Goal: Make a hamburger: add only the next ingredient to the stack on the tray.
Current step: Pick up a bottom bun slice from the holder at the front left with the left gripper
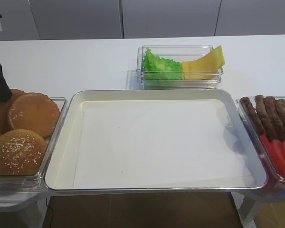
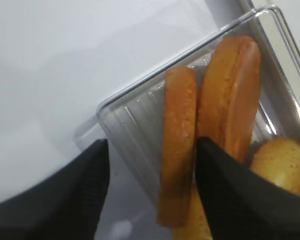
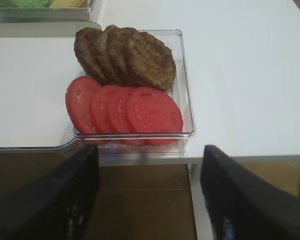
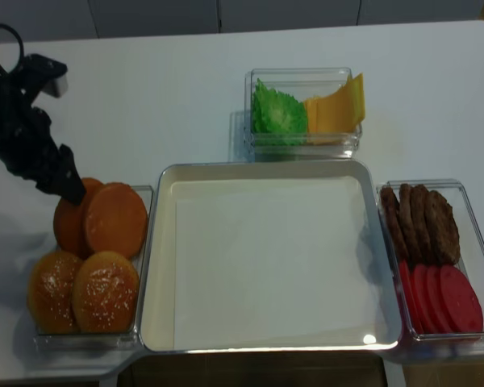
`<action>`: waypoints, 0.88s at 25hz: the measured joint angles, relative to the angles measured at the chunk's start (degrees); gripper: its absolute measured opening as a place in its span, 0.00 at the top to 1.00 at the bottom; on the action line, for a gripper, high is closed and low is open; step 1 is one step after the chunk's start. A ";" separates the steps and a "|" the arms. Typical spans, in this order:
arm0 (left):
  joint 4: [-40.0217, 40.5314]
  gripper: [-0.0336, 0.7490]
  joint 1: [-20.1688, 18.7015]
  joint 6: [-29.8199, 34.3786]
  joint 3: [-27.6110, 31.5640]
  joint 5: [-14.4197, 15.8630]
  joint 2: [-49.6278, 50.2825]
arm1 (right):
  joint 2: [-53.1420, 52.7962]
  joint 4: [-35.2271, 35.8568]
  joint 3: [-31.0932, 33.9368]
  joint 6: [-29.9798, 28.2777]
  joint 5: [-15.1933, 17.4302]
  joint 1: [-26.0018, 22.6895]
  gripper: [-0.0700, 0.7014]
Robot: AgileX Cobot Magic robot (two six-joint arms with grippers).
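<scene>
Rear bun half [image 4: 68, 216] half-hidden by left end effector [image 4: 64, 187] — patties [image 1: 270, 114] cropped

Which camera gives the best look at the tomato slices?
The right wrist view: the tomato slices fill mid-frame, overlapping in their clear container. The realsense overhead view shows them small at its right edge; the other high view cuts them off; the left wrist view misses them.

Evenly bright, lighting coming softly from overhead. Glinting along the metal tray [image 4: 369, 339] rim, casting only faint shadows beside the clear containers [image 1: 180, 80]. Blurring heavily in the left wrist view, smearing near black fingers [image 2: 55, 200]; softening slightly in the right wrist view.
</scene>
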 joint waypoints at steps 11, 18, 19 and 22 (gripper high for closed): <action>-0.45 0.63 0.00 -0.07 0.00 0.00 0.36 | 0.00 0.00 0.00 0.00 0.00 0.00 0.26; -1.13 0.79 0.00 -0.65 0.00 0.04 0.36 | 0.00 0.00 0.00 0.11 0.00 0.00 0.26; -1.13 0.81 0.00 -0.62 0.00 0.04 0.36 | 0.00 0.00 0.00 0.11 0.00 0.00 0.26; -1.20 0.82 0.00 -0.81 0.00 0.04 0.36 | 0.00 0.00 0.00 0.11 0.00 0.00 0.26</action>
